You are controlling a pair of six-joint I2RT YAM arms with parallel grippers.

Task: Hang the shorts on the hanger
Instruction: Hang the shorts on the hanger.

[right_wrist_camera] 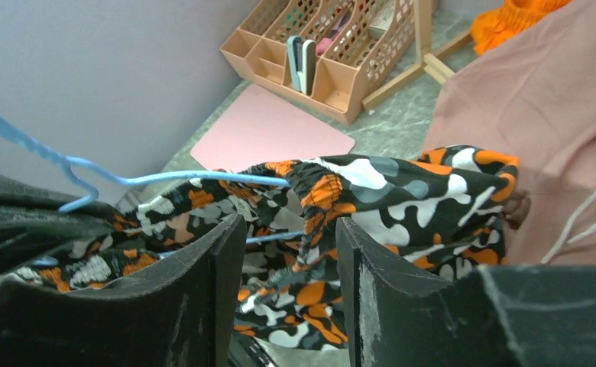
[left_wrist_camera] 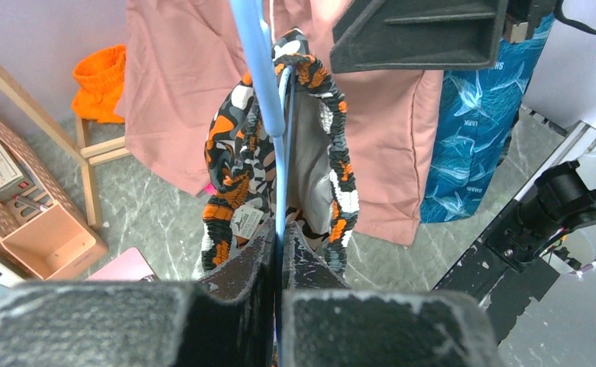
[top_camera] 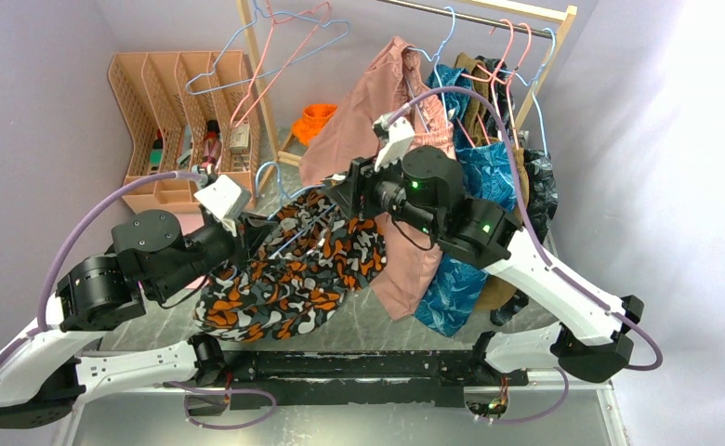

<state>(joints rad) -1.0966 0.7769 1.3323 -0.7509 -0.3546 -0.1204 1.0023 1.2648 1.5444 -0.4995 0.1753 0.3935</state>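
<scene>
The camouflage-print shorts hang on the light-blue hanger above the table, between my two arms. My left gripper is shut on the hanger's wire. In the left wrist view the wire runs up from my closed gripper, with the shorts' waistband draped around it. My right gripper is at the far end of the shorts. In the right wrist view it is open, with the shorts and hanger wire just beyond the fingertips. I cannot tell whether the fabric touches them.
A plain pink garment and a blue print garment hang on a wooden rack right behind my right arm. An orange file organizer stands at the back left, with pink and blue hangers above it. A pink mat lies on the table.
</scene>
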